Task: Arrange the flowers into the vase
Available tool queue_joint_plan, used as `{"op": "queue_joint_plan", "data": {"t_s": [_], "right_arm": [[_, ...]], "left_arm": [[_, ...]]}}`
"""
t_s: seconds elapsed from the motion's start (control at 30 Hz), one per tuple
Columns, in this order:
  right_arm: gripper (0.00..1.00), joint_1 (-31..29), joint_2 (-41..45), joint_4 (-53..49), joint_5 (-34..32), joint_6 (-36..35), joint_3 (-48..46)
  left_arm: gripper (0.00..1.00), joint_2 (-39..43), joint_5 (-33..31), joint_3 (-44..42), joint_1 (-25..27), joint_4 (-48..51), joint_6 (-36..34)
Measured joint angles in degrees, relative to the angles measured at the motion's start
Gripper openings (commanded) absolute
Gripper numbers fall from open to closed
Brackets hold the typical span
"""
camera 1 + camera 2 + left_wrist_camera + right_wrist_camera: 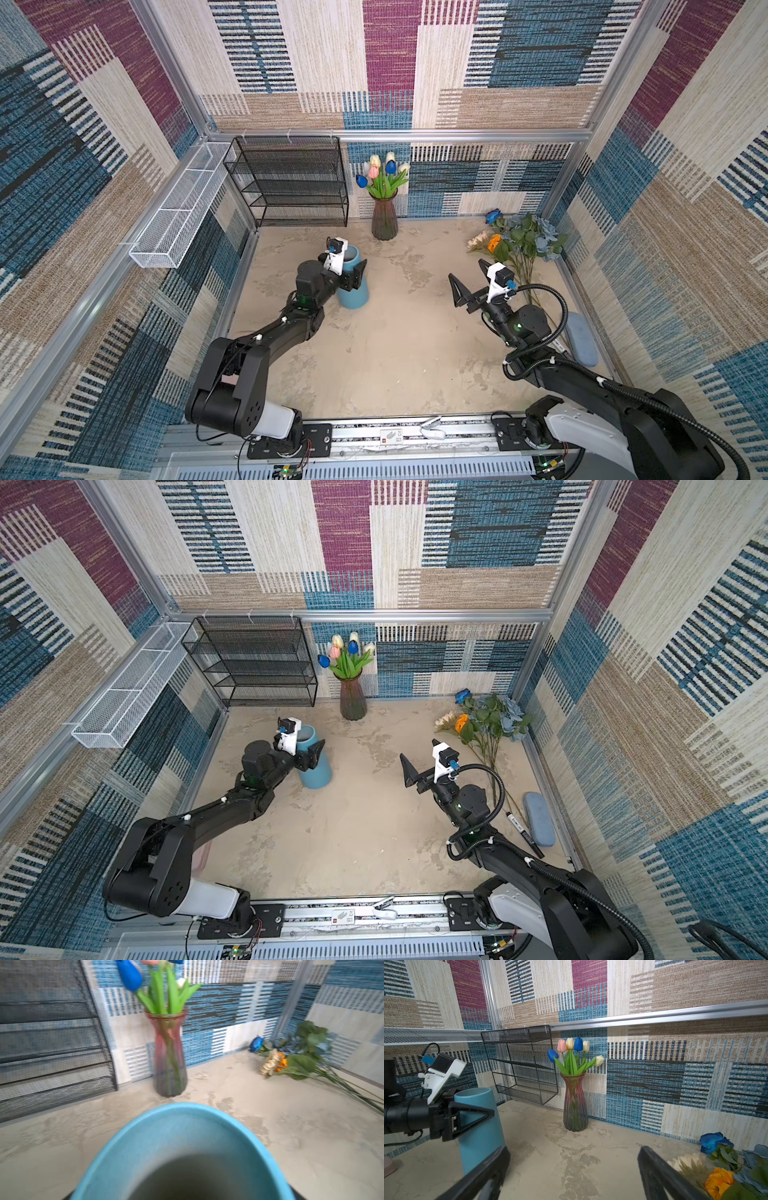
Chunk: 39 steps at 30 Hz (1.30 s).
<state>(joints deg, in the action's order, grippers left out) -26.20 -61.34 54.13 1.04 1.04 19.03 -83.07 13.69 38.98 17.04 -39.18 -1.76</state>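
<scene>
A blue vase [353, 291] [316, 771] is held upright just above the table left of centre, its mouth empty in the left wrist view [187, 1136]. My left gripper [347, 266] [305, 746] is shut on it near the rim, with one finger [473, 1113] across its side. At the back wall a pink glass vase [384, 220] [575, 1105] holds several tulips [382, 174]. Loose flowers [519, 241] lie at the back right: a bright blue rose [493, 216], an orange flower [718, 1182], a cream sunflower [478, 241]. My right gripper [466, 269] [574, 1151] hangs open and empty just left of their stems.
A black mesh rack [291, 183] stands at the back left, and a white wire basket [183, 208] hangs on the left wall. A blue-grey case [582, 338] and a marker pen [523, 833] lie by the right wall. A pink object [390, 1165] sits at the left edge.
</scene>
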Motion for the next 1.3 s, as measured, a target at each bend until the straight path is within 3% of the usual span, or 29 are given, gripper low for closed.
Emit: {"op": "queue_joint_plan", "data": {"t_s": [0.2, 0.3, 0.5, 0.73, 0.8, 0.9, 1.03, 1.2, 1.3], "right_arm": [[1.0, 2.1, -1.6, -0.9, -0.4, -0.5, 3.0], [1.0, 8.4, -1.8, -3.6, 0.3, 1.4, 6.2], [0.79, 18.4, -5.8, -16.9, 3.5, 6.4, 19.5], [0.62, 25.2, -20.2, -42.4, 7.9, 6.0, 42.8], [0.59, 26.5, -24.8, -49.6, 9.2, 4.7, 48.2], [0.58, 28.8, -30.5, -58.9, 11.0, 2.7, 53.8], [0.59, 33.2, -34.1, -67.1, 12.5, 1.9, 56.8], [0.63, 35.6, -37.4, -73.2, 13.6, -1.5, 59.6], [0.65, 35.6, -41.4, -76.8, 15.0, -6.1, 62.3]], "left_arm": [[0.22, -0.1, -0.5, -0.5, 10.4, -1.0, 0.4], [0.22, -2.1, -2.4, 1.0, 15.5, -1.7, 0.1], [0.23, -7.1, -1.1, 3.7, 20.8, -5.0, -0.9], [0.28, -10.4, -1.3, 5.3, 23.7, -6.1, -1.9], [0.37, -10.9, -0.3, 5.3, 23.8, -6.8, -2.1], [0.6, -11.5, -0.6, 4.6, 23.7, -9.1, -2.7], [0.79, -11.4, -0.9, 3.5, 23.7, -11.2, -2.9], [0.92, -10.4, -0.9, 3.3, 23.7, -10.2, -3.7], [0.96, -9.4, -0.6, 3.9, 23.7, -11.5, -4.2]]}}
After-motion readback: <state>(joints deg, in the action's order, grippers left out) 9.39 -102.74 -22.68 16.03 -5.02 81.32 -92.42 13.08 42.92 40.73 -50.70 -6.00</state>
